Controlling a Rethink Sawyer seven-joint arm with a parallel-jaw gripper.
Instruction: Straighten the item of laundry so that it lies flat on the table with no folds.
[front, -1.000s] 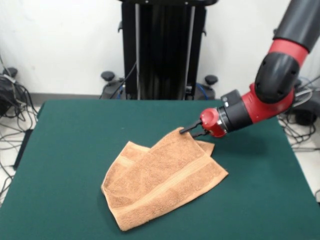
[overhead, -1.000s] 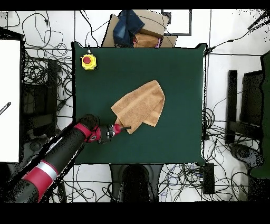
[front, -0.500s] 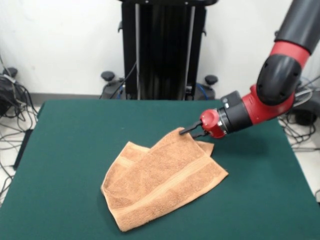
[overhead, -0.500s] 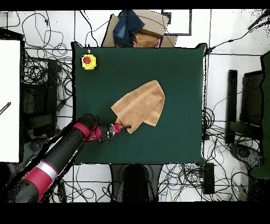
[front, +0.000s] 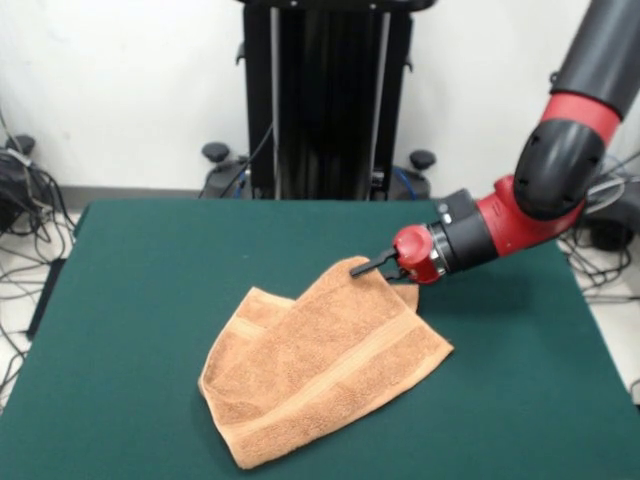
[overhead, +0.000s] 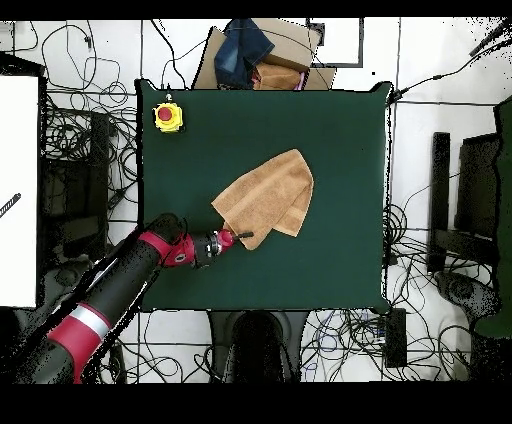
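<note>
You've got the black-tipped red gripper (overhead: 240, 236) lying low at a corner of the folded peach-orange terry towel (overhead: 268, 196) on the dark green table (overhead: 340, 150). Yellow box with red button (overhead: 167, 117) sits well beyond it.

The towel (front: 320, 375) is peach-orange terry, with a paler woven band running across its top layer and another near its left edge in the front view. The table (front: 150, 300) is dark matte green. The arm (front: 540, 180) is red and black: a red wrist, black joint housings, a red ring at the upper right of the frame. The gripper (front: 372, 266) is red with black fingers. In the overhead view, a yellow box with a red button (overhead: 168, 117) sits at the table's upper left corner.
</note>
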